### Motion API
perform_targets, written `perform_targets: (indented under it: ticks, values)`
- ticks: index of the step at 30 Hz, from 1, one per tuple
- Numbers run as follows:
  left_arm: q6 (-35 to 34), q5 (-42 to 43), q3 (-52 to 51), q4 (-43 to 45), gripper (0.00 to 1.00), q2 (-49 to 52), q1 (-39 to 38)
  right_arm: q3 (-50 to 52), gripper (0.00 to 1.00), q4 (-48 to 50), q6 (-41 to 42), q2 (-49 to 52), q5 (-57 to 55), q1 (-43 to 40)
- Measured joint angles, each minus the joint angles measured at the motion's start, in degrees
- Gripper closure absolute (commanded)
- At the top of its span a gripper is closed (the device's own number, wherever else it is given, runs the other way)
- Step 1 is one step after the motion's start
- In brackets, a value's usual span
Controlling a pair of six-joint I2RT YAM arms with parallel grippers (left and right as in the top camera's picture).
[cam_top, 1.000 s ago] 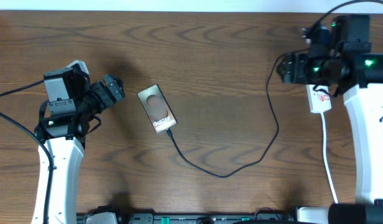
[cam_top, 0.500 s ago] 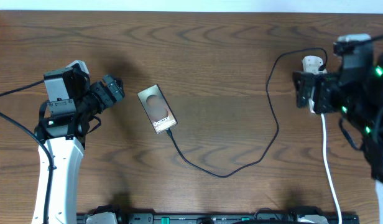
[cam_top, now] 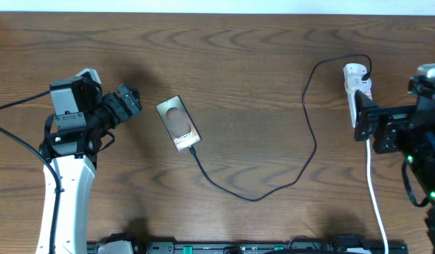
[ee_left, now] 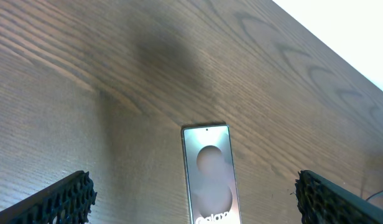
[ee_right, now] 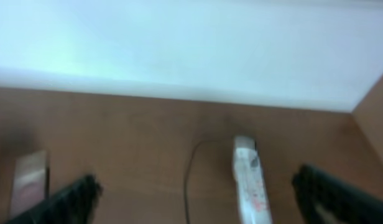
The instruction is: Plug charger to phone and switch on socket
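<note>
The phone [cam_top: 179,123] has white letters near its lower end. From above they are very small, but the word starts with a big G and looks like "Galaxy". More small letters come after it, and those are too tiny to read.

In the left wrist view the same phone [ee_left: 208,174] shows the word again. It is just above the bottom edge of the picture, and "Galaxy" can be read.

The socket [cam_top: 357,88] has red marks on its white face. From above they are too small to read. In the right wrist view the socket [ee_right: 249,180] is blurry, and the marks are only red smudges.
</note>
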State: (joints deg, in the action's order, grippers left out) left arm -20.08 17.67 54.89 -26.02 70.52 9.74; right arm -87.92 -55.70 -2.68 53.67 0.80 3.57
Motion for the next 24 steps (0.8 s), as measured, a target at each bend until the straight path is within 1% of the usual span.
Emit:
perform_targets:
  ticks: [2,3,5,11,15,17,24]
  values:
    - [0.0,0.0,0.0,0.0,0.02,0.0,0.0,7.3,0.01,8.5,-0.3,-2.4,-0.2,0.0]
    - [0.0,0.0,0.0,0.1,0.02,0.0,0.0,12.9,0.01,13.7,-0.4,-4.3,-0.2,0.0]
    - [0.0,0.0,0.0,0.0,0.02,0.0,0.0,21.3,0.01,20.7,-0.5,-7.4,-0.2,0.0]
    - [0.0,0.0,0.0,0.1,0.02,0.0,0.0,50.2,0.01,45.1,-0.7,-21.8,-0.1,0.0]
    - [0.0,0.0,0.0,0.1,0.01,0.0,0.0,63.3,0.01,53.2,-0.7,-31.4,-0.1,0.0]
    - [0.0,0.0,0.0,0.0,0.02,0.0,0.0,68.3,0.01,56.1,-0.7,-35.3,-0.1,0.0]
    - [0.0,0.0,0.0,0.1,0.02,0.0,0.0,82.3,0.01,61.2,0.4,-47.1,0.0,0.1]
